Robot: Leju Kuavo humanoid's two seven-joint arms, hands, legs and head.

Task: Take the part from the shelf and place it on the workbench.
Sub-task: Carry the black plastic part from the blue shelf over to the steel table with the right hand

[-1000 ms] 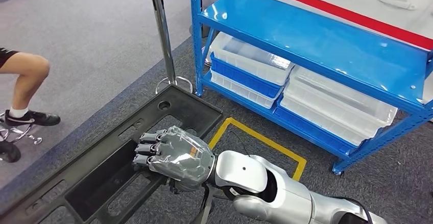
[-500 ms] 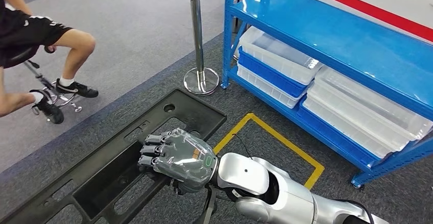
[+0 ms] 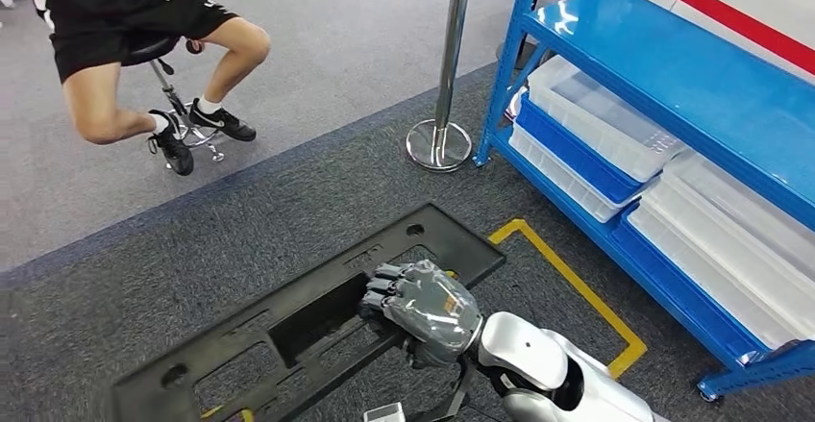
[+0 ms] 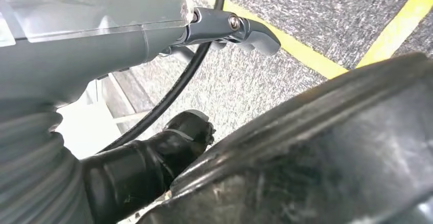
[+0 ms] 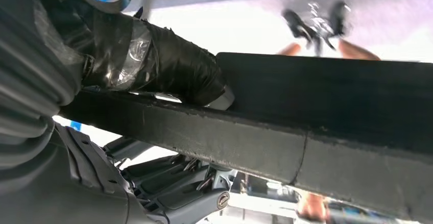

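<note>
A long black plastic panel [image 3: 317, 321], pierced with rectangular cut-outs and round holes, is carried above grey carpet by the robot. The right hand [image 3: 423, 309] is clamped over the panel's near long edge, its dark fingers [image 3: 382, 285] curled over the rim into a cut-out; in the right wrist view the thumb [image 5: 168, 71] is seen pressed against one face of the panel's edge [image 5: 265, 137], the fingers [image 5: 173, 183] on the other side. In the left wrist view the left hand [image 4: 127, 81] is seen beside a curved black rim of another object [image 4: 327, 147], the dark thumb near that rim and the grey fingers [image 4: 240, 30] held apart above it; whether it is truly gripped cannot be told. Just beyond the right hand, a yellow floor marking [image 3: 577, 287] is laid on the carpet. Further right, a blue shelf [image 3: 692, 86] is stacked with clear bins [image 3: 605, 119]. Ahead of the hand stands a chrome post [image 3: 447, 76], and well beyond to the left a person [image 3: 144, 37] is seated on a stool [image 3: 168, 86].
</note>
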